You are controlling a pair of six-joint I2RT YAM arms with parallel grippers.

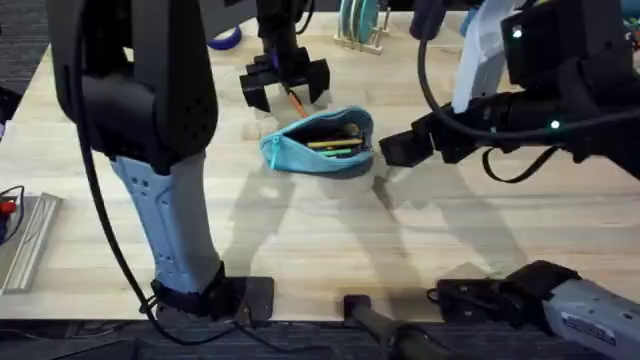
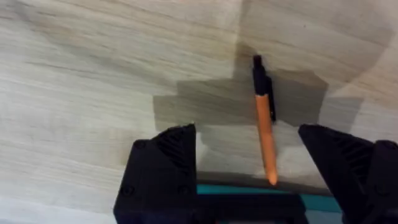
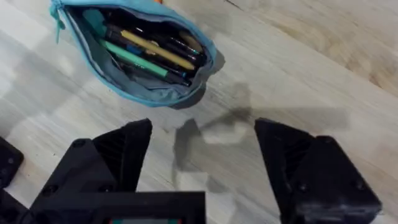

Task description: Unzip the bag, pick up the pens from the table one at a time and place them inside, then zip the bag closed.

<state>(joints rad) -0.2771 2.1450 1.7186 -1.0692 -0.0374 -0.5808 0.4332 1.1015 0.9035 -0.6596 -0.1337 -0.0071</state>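
The light blue bag [image 1: 322,150] lies unzipped at mid-table, mouth gaping. In the right wrist view the bag [image 3: 146,93] holds a yellow pen [image 3: 155,50] and a green pen [image 3: 134,60] among dark items. An orange pen [image 1: 296,100] with a black tip lies on the table just behind the bag. My left gripper [image 1: 287,93] hovers open over it. In the left wrist view the orange pen [image 2: 264,127] sits between the spread fingers [image 2: 165,162], untouched. My right gripper [image 1: 395,150] stands open just right of the bag, nothing between its fingers [image 3: 118,155].
A wire rack [image 1: 360,25] with teal items stands at the table's far edge. A blue roll [image 1: 225,38] lies at the back left. A metal tray [image 1: 25,245] sits at the left edge. Bare wood [image 1: 330,230] spreads in front of the bag.
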